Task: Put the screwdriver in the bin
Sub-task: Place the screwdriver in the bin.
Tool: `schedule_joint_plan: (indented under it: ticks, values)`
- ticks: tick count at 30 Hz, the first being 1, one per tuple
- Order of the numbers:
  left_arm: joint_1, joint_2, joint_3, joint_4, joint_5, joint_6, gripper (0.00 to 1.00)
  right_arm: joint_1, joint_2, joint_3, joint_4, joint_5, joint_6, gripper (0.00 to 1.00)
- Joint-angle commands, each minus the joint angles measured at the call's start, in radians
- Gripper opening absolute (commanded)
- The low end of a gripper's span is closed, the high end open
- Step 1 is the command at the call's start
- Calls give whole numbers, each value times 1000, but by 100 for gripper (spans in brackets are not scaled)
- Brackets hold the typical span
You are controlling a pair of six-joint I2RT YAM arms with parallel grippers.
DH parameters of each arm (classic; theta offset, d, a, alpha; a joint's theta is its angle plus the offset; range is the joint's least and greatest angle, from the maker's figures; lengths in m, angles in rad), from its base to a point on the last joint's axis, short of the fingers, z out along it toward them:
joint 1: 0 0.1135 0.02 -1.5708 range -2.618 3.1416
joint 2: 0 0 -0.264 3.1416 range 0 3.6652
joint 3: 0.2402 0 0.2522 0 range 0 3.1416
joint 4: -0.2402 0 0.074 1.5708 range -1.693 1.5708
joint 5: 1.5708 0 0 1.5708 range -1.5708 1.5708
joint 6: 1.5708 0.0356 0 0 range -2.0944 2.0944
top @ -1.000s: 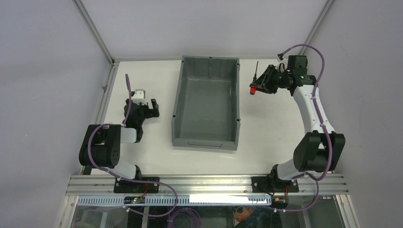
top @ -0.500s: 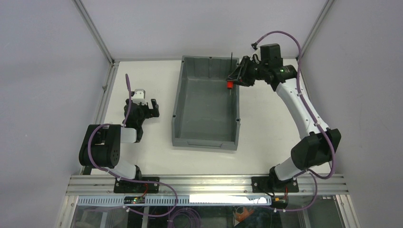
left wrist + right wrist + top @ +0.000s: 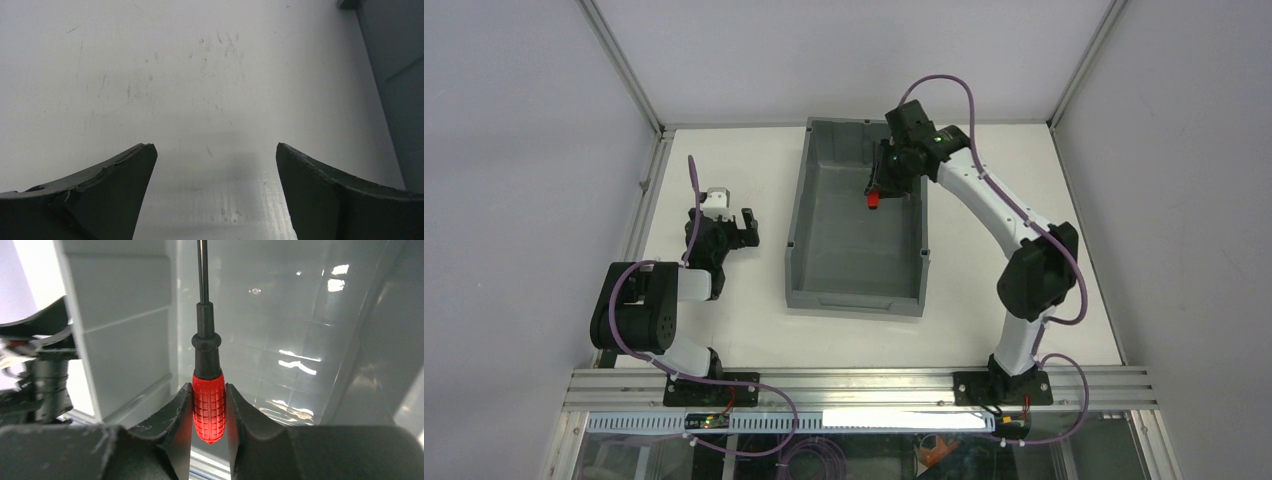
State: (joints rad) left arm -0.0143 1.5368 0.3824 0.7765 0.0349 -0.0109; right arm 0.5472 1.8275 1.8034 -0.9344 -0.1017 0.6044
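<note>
We're clamping the screwdriver (image 3: pixel 207 350) by its red handle in the right gripper (image 3: pixel 208 389), hanging over the bin's (image 3: pixel 796 215) 1 o'clock corner, shaft running straight out from the jaws.

Scuffed white table (image 3: pixel 150 75), aluminium rail (image 3: pixel 854 385)

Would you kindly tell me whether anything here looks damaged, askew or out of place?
Nothing stands out: the right jaws grip the screwdriver by its red handle over the bin, and the left jaws hang open.
</note>
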Motion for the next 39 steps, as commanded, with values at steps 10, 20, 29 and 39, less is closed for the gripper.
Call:
schedule_joint_plan:
  ticks: [10, 20, 29, 39]
  values:
    - [-10, -30, -4, 34, 22, -9, 99, 97, 278, 182, -136, 267, 115, 0]
    - [-10, -30, -4, 35, 21, -9, 99, 100, 373, 163, -76, 241, 120, 0]
    - [-10, -29, -4, 35, 21, -9, 99, 102, 424, 156, -51, 211, 104, 0]
    - [-10, -29, -4, 35, 21, -9, 99, 104, 465, 162, -41, 198, 83, 10]
